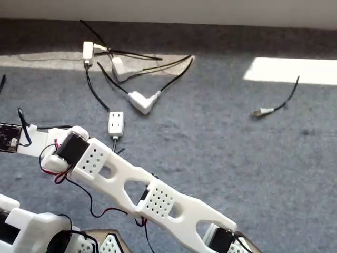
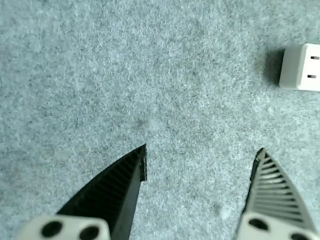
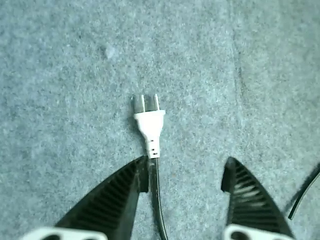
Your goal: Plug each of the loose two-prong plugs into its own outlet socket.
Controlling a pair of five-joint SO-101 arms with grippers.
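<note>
A white two-prong plug (image 3: 149, 121) on a black cord lies flat on the grey carpet, just beyond the tips of my right gripper (image 3: 187, 162). That gripper is open and holds nothing; the cord runs back beside its dark finger (image 3: 117, 197). My left gripper (image 2: 202, 152) is open over bare carpet, with a white outlet socket (image 2: 301, 67) off to one side, apart from it. From above, several white sockets lie on the carpet, among them one (image 1: 116, 123) near an arm (image 1: 131, 184) and one (image 1: 141, 101) farther back. Another loose plug (image 1: 261, 112) lies at the right.
Black cords (image 1: 158, 66) tangle between the far sockets (image 1: 88, 52) (image 1: 120, 68). A long white arm crosses the lower part of the high view from the bottom right to the left edge. Another arm's base (image 1: 31, 229) sits at the bottom left. A pale wall (image 1: 174, 10) bounds the far side.
</note>
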